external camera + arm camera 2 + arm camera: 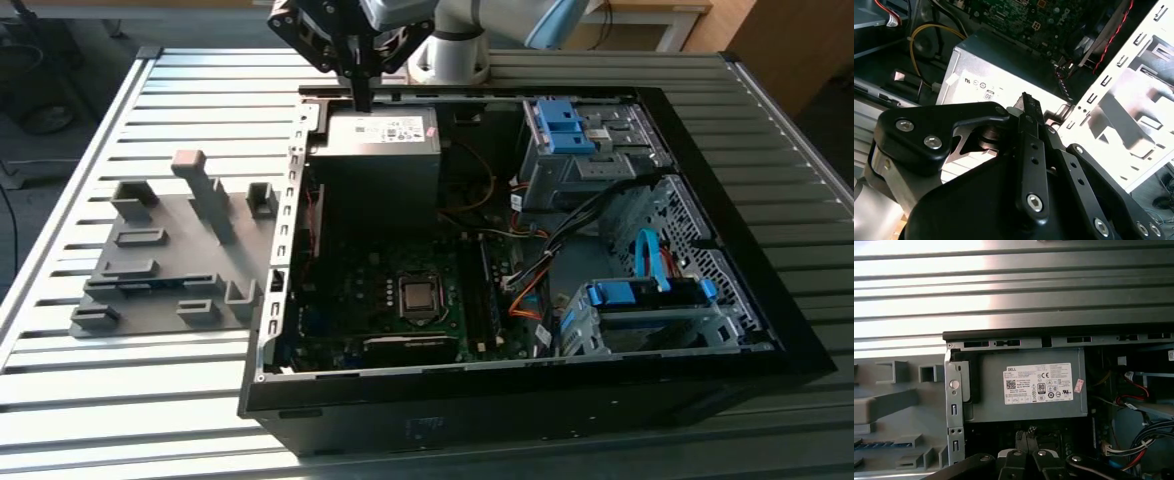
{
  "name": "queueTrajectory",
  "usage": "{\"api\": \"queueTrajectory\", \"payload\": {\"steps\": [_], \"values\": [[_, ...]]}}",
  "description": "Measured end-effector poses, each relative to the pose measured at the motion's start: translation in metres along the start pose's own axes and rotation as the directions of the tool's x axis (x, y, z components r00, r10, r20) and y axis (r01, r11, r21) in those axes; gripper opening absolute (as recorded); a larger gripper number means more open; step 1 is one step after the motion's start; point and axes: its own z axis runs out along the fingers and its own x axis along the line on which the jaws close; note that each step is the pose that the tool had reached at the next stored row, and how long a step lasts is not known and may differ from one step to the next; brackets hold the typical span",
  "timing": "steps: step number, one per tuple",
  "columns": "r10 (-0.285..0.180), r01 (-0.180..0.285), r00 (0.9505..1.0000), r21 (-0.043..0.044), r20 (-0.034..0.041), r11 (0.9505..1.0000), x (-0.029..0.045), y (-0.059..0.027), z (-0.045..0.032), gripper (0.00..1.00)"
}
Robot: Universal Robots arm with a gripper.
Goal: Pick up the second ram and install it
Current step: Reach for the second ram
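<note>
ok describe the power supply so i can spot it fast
Find the open black computer case on the slatted table. In its corner at the exterior view's upper left sits the power supply, a grey box. Only it has a big white label; beside it are a green board and blue-clipped drive cages.

Fixture plate (147, 290) lies beside case (534, 410), perhaps touching

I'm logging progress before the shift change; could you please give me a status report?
Gripper hovers above power supply. Cannot tell if it holds the ram. Loose cables lie beside the motherboard.
</note>
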Motion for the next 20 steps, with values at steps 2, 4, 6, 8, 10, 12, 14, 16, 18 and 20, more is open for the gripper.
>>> {"api": "queueTrajectory", "payload": {"steps": [2,4,6,8,10,12,14,16,18,20], "values": [[0.000,0.000,1.0000,0.0000,0.0000,1.0000,0.0008,-0.0001,0.0000,0.11],[0.000,0.000,1.0000,0.0000,0.0000,1.0000,0.0015,-0.0001,0.0000,0.11],[0.000,0.000,1.0000,0.0000,0.0000,1.0000,0.0020,-0.0001,0.0000,0.11],[0.000,0.000,1.0000,0.0000,0.0000,1.0000,0.0026,-0.0002,0.0000,0.11],[0.000,0.000,1.0000,0.0000,0.0000,1.0000,0.0037,-0.0003,0.0001,0.11],[0.000,0.000,1.0000,0.0000,0.0000,1.0000,0.0044,-0.0003,0.0001,0.11],[0.000,0.000,1.0000,0.0000,0.0000,1.0000,0.0051,-0.0004,0.0001,0.11],[0.000,0.000,1.0000,0.0000,0.0000,1.0000,0.0057,-0.0004,0.0001,0.11],[0.000,0.000,1.0000,0.0001,-0.0001,1.0000,0.0062,-0.0005,0.0002,0.11],[0.000,0.000,1.0000,0.0000,-0.0001,1.0000,0.0070,-0.0005,0.0002,0.11]]}}
